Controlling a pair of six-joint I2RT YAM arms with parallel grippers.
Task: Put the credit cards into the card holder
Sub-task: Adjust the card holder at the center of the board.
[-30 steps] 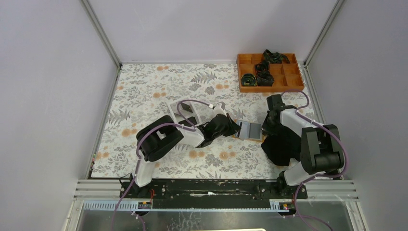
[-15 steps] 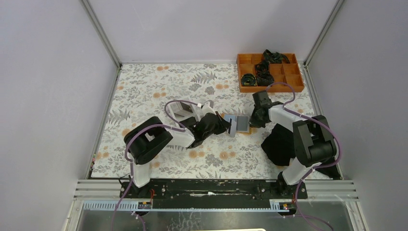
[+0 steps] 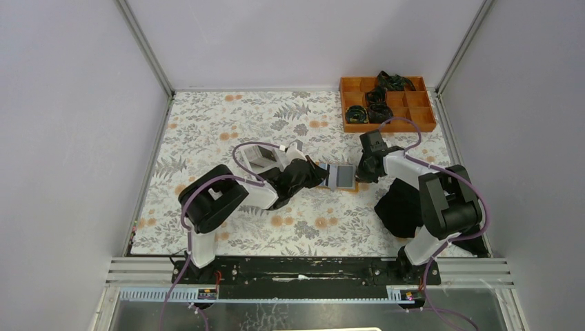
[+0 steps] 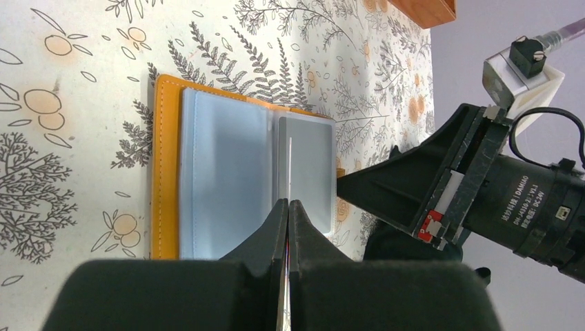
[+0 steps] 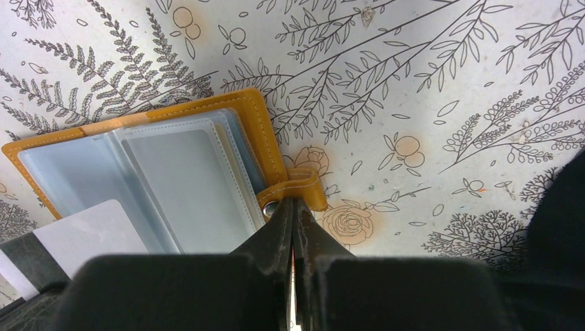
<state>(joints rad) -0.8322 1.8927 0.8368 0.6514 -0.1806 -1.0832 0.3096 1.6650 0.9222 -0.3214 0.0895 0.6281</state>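
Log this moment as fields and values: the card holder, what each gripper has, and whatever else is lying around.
card holder: lying open, clear sleeves facing up
left gripper: shut on a pale card, held over the sleeves
right gripper: shut on the holder's clasp tab
other things: black cloth by the right arm; orange tray at the far right corner

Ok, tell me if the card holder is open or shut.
Open. The card holder lies spread on the table, pale sleeves facing up; the right gripper pinches its clasp tab.
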